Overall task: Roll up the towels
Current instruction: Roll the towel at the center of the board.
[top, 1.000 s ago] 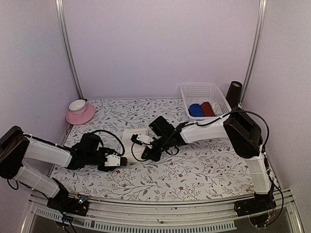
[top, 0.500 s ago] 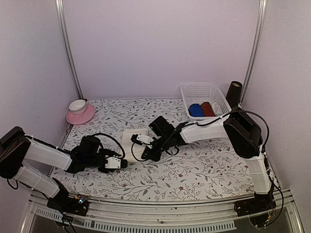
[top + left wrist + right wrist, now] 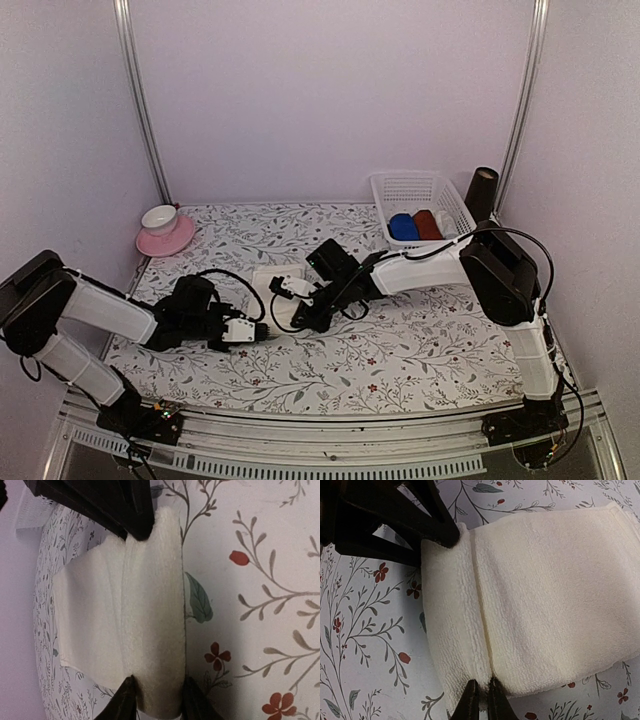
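You've got the floral-print table [image 3: 420, 340] spread wide, and the white plastic mesh basket [image 3: 400, 188] at its far right corner is your marker. Inside the basket a royal blue towel [image 3: 403, 227] sits bundled beside a dark red roll [image 3: 427, 224], so that one looks dealt with.

Now the live piece: the small, soft cream towel [image 3: 268, 276] lies flat on the table, well to the left of the basket and nearer the arm bases than it. One edge is already turned over into a thick first fold. That fold's long axis runs from one gripper to the other, and the flat, unrolled cloth spreads off one side of it, the side I judge to be toward the basket's end of the table. So the coming turn goes across the fold, onto that flat part.

Neither arm is nearer; you have one at each end of the fold.

Left gripper [image 3: 157, 702]: fingers [image 3: 125, 702] partway apart, straddling the fold's end and pressing it from both sides.

Right gripper [image 3: 482, 700]: fingers [image 3: 470, 702] almost together, nipped on the cloth at the seam where the fold meets the flat layer.

With both ends held, the risk is one end leading and the roll coning.
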Motion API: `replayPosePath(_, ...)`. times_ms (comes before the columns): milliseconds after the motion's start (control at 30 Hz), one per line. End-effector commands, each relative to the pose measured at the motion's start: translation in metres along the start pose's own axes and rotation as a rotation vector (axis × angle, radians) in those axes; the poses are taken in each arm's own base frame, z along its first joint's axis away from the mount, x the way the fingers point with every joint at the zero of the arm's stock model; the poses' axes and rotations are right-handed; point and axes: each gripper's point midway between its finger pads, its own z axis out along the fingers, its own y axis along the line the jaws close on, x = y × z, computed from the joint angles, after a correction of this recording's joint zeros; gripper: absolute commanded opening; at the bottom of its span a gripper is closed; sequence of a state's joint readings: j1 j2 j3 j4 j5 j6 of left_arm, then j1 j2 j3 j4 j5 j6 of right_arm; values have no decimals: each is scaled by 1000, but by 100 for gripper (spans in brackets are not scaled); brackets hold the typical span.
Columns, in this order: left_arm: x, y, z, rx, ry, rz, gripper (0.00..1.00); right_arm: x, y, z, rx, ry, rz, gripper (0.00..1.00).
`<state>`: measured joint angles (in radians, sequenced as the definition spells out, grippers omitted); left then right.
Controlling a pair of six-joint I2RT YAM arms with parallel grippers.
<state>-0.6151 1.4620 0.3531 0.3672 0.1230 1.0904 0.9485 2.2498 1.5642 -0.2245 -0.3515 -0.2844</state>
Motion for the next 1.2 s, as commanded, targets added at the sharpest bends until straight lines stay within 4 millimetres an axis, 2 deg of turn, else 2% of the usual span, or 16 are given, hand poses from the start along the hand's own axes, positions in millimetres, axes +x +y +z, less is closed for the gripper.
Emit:
replayPosePath(0,15,-19,8,68,78,-38,32,33,-3,15,-13,95,34,6)
replayPosePath(67,16,-19,9,68,82,-43,29,33,-2,15,-14,94,35,6)
replayPosePath(233,14,-24,8,92,74,-42,14,32,-4,15,-6,93,29,7)
replayPosePath(367,12,-29,7,138,76,-47,2,28,-6,11,5,85,21,13)
replayPosePath(400,11,-30,7,153,76,-54,1,26,-7,9,12,83,17,16)
replayPosePath(500,9,-35,5,200,77,-75,0,20,-10,-2,49,68,-4,37)
replayPosePath(600,4,-40,3,256,70,-98,0,5,-13,-22,107,11,-53,54)
replayPosePath(700,2,-46,1,317,69,-125,0,-12,-11,-51,164,-77,-108,63)
replayPosePath(767,1,-48,0,344,65,-146,0,-16,-8,-66,212,-129,-148,68)
replayPosePath(833,1,-50,-2,372,56,-166,0,-13,2,-75,244,-160,-208,73)
replayPosePath(900,-1,-50,-4,407,41,-194,0,-6,18,-74,263,-165,-285,75)
replayPosePath(933,-2,-50,-6,425,37,-208,0,2,28,-70,271,-155,-351,76)
replayPosePath(1033,-4,-47,-8,462,21,-249,0,7,58,-56,290,-153,-528,77)
replayPosePath(1167,-6,-44,-11,522,2,-310,0,6,80,-36,313,-147,-664,77)
